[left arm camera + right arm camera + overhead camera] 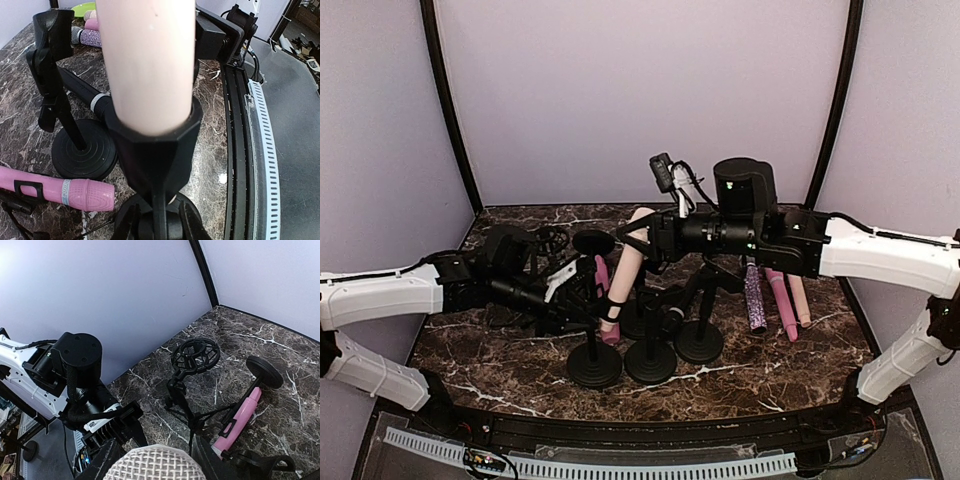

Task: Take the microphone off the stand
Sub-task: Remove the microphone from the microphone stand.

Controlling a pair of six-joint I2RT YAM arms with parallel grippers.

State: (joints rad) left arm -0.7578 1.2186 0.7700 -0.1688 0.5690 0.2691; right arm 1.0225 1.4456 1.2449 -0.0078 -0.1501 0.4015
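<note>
The black clip stand (155,162) is pinned from nine o'clock by the left gripper (159,221) — for steadiness — while the pale pink microphone (147,65) is clamped at its mesh head by the right gripper (156,465).

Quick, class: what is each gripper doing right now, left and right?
Left gripper: closed on the stand, at its stem.
Right gripper: closed on the pale pink microphone, at its mesh head.

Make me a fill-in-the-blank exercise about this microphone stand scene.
The right hand grips the pale microphone by its mesh ___.
The left hand clamps the ___ below it.
The table top is dark ___.
At the table's right lie ___ loose microphones side by side.
Missing words: head; stand; marble; three.
</note>
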